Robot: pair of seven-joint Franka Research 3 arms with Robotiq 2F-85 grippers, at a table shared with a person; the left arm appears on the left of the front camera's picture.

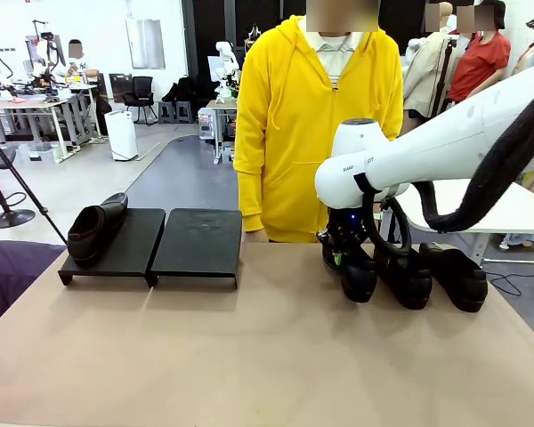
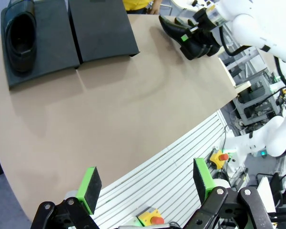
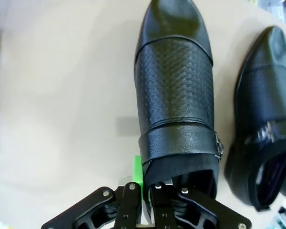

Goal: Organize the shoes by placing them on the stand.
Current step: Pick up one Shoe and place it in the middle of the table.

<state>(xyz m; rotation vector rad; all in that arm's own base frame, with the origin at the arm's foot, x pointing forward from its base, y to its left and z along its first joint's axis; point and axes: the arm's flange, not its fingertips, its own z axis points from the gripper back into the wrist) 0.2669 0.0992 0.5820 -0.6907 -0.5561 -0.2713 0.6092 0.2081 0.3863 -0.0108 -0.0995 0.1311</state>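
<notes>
One glossy black shoe (image 1: 96,229) (image 2: 20,36) lies on the left panel of the black stand (image 1: 200,240) (image 2: 102,28); the right panel is bare. Three more shoes are side by side at the right, two on the tan table and the leftmost just lifted off it. My right gripper (image 1: 343,253) (image 3: 145,179) is shut on the collar of the leftmost one (image 1: 358,277) (image 3: 174,95), one green pad (image 3: 137,172) outside and the other finger inside. The neighbouring shoe (image 1: 409,280) (image 3: 262,129) sits close beside it. My left gripper (image 2: 145,183) hangs open off the table's near edge, holding nothing.
A person in a yellow hoodie (image 1: 311,116) stands at the far edge behind the stand and shoes. A third loose shoe (image 1: 458,276) is at the far right. A white table (image 1: 507,209) lies behind the right arm. The broad tan tabletop (image 1: 249,356) stretches between stand and shoes.
</notes>
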